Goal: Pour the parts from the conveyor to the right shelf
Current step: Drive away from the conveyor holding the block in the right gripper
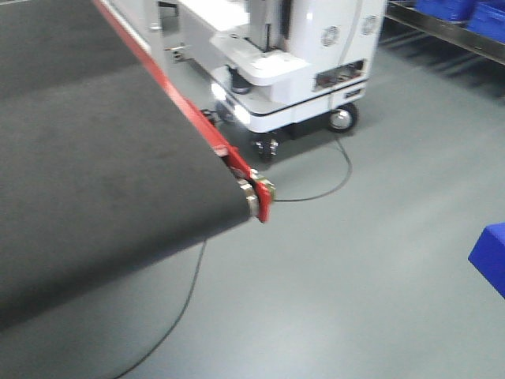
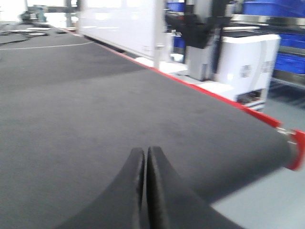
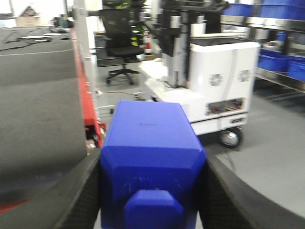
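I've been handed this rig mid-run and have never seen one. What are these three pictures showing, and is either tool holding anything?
These come from a two-armed robot on a wheeled base. The front view looks down on the conveyor, a dark grey belt with a red edge strip; no parts lie on the stretch shown. Beyond it stands a white wheeled machine, and at top right a steel shelf with blue bins. The other two cameras sit on the wrists. The left wrist view shows the left tool over the bare belt, its black fingers pressed together, holding nothing. The right wrist view shows the right tool shut on a blue block, a finger on each side, with the belt off to its left. The blue corner at the front view's right edge is probably that block.
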